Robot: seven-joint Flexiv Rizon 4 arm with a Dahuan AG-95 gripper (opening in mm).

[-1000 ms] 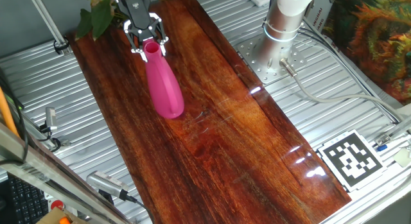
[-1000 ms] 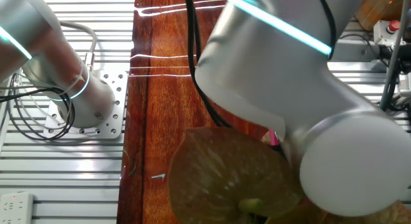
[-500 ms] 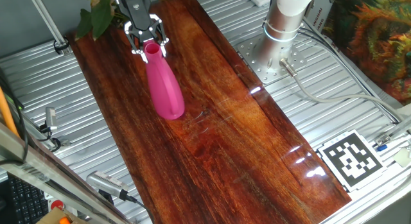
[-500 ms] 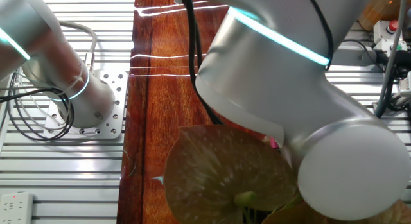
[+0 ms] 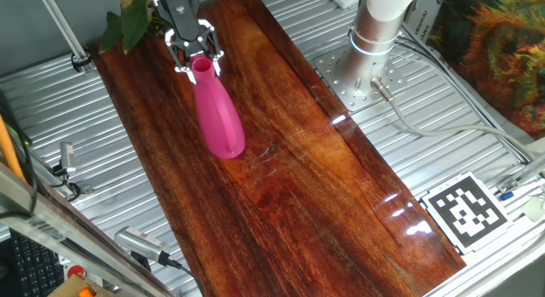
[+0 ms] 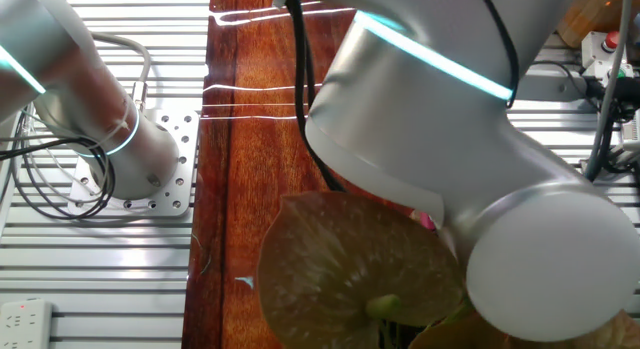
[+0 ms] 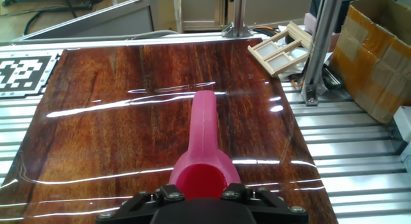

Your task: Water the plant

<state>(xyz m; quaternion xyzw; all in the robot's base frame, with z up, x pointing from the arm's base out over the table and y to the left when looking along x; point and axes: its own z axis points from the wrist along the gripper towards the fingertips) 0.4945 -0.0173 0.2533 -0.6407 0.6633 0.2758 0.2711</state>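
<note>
plant (image 5: 128, 20) beside pincer (image 5: 193, 59) gripping unlabelled pink can (image 5: 217, 114).

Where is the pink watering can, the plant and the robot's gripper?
pink watering can (image 5: 217, 114), one fixed view, middle of its body.
plant (image 5: 126, 23), one fixed view, a green leaf.
gripper (image 5: 194, 55), one fixed view, between the fingertips at the can's top.

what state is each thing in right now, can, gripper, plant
pink watering can: standing on the wooden table, mouth up, held at the top.
gripper: shut on the can's neck.
plant: at the table's far corner, apart from the can, partly out of frame.
</note>
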